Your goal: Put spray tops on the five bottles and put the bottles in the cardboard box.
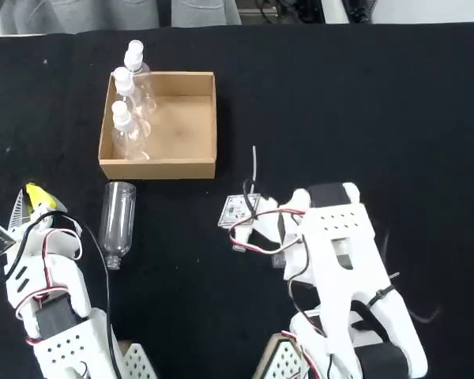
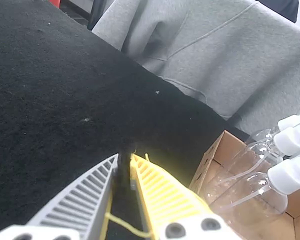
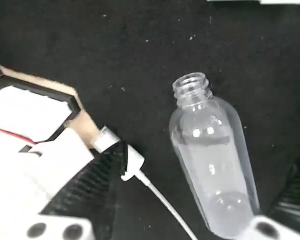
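Three clear bottles [image 1: 130, 110] with white spray tops lie along one side of the cardboard box [image 1: 182, 130]; they also show as bottles [image 2: 260, 170] in the left wrist view. A bare bottle [image 1: 117, 221] lies on the black table in front of the box. My left gripper [image 1: 33, 201], grey and yellow, hovers left of it, shut and holding nothing, as the left gripper [image 2: 125, 162] shows. Another open-necked bottle [image 3: 210, 165] lies between the wide-apart fingers of my open right gripper [image 3: 207, 157]. A white spray top [image 3: 125, 156] with its thin tube rests against one black finger [image 3: 97, 185].
In the high view the right arm [image 1: 340, 245] covers the table in front of the box's right side. A thin white tube [image 1: 253, 162] sticks out beyond it. A person in grey trousers [image 2: 205, 50] sits behind the far table edge.
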`<state>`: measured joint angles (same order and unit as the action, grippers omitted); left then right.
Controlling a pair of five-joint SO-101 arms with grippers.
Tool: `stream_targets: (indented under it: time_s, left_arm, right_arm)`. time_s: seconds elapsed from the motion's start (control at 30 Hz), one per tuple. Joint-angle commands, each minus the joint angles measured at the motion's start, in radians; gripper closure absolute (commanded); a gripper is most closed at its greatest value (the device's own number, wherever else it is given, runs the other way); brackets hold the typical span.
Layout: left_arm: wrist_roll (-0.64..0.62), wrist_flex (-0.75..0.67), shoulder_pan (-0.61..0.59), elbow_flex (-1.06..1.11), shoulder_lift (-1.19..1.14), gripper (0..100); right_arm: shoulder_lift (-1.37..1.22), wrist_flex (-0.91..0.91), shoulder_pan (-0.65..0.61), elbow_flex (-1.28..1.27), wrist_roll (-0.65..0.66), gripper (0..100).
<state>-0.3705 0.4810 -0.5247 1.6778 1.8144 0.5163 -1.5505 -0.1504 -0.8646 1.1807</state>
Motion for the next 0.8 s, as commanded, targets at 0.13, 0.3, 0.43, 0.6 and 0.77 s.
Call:
stream_targets:
  time_s: [0.13, 0.3, 0.43, 0.6, 0.77]
  left_arm:
    - [0.011, -0.017, -0.007, 0.022, 0.009, 97]
    - [0.011, -0.017, -0.007, 0.022, 0.009, 97]
    - [0.011, -0.017, -0.007, 0.022, 0.009, 97]
    - [0.011, -0.017, -0.007, 0.022, 0.009, 97]
    - [0.011, -0.017, -0.007, 0.022, 0.009, 97]
  right_arm:
    - [0.042, 0.13, -0.021, -0.073, 0.012, 57.1]
    - [0.039, 0.137, -0.021, -0.084, 0.012, 57.1]
    - [0.038, 0.137, -0.021, -0.085, 0.049, 57.1]
    - [0.039, 0.147, -0.011, -0.116, 0.149, 57.1]
    - [0.038, 0.216, -0.009, -0.156, 0.15, 57.1]
